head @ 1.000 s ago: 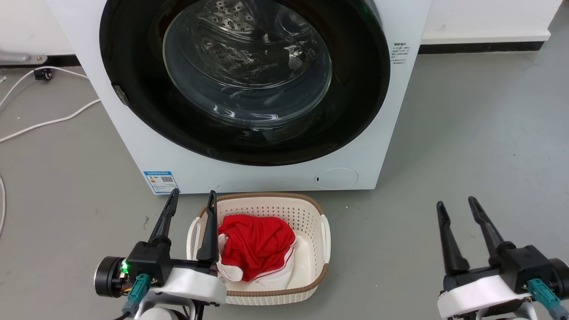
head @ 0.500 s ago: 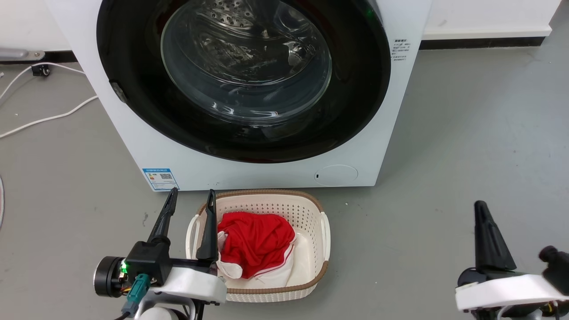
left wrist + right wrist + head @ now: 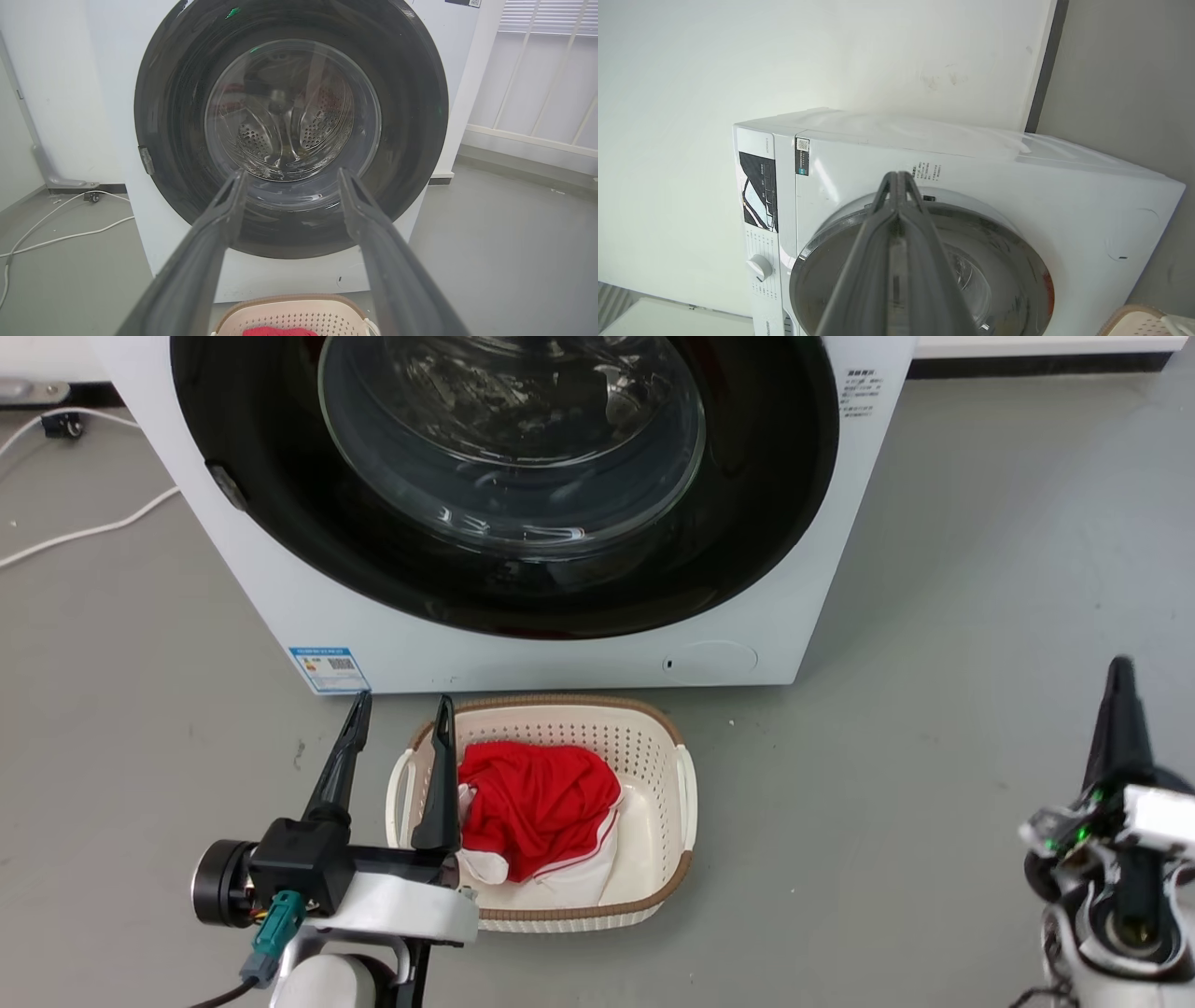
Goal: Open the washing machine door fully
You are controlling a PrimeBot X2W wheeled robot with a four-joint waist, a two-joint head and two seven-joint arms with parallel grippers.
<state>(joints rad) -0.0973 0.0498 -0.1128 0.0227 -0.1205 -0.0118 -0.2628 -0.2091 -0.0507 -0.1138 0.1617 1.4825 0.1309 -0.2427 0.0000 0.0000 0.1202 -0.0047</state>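
The white perforated basket (image 3: 653, 747) with a brown rim stands on the grey floor (image 3: 934, 616), just in front of the washing machine (image 3: 261, 588) and a little left of its middle. In it lies a crumpled red garment (image 3: 537, 807) on top of white cloth (image 3: 579, 887); the right part of the basket's bottom is bare.

The washing machine door (image 3: 504, 476) stands slightly ajar, its black ring nearly as wide as the cabinet. A small grey tab (image 3: 229, 485) sits on its left edge.

The left gripper (image 3: 403, 700) hangs near the basket's left side, fingers spread wide and holding nothing; its right finger overlaps the basket's left rim in the head view. The right gripper (image 3: 1117, 667) is well off to the right above bare floor, turned edge-on.

The left wrist view looks straight at the door and brings out the perforated steel drum (image 3: 285, 135) behind the glass. The right wrist view has that gripper's fingers pressed together with nothing between them, and adds the control panel (image 3: 759, 191) and a white knob (image 3: 759, 267). The head view adds a white cable (image 3: 84, 532) at far left and a round flap (image 3: 714, 658) low on the machine's front.
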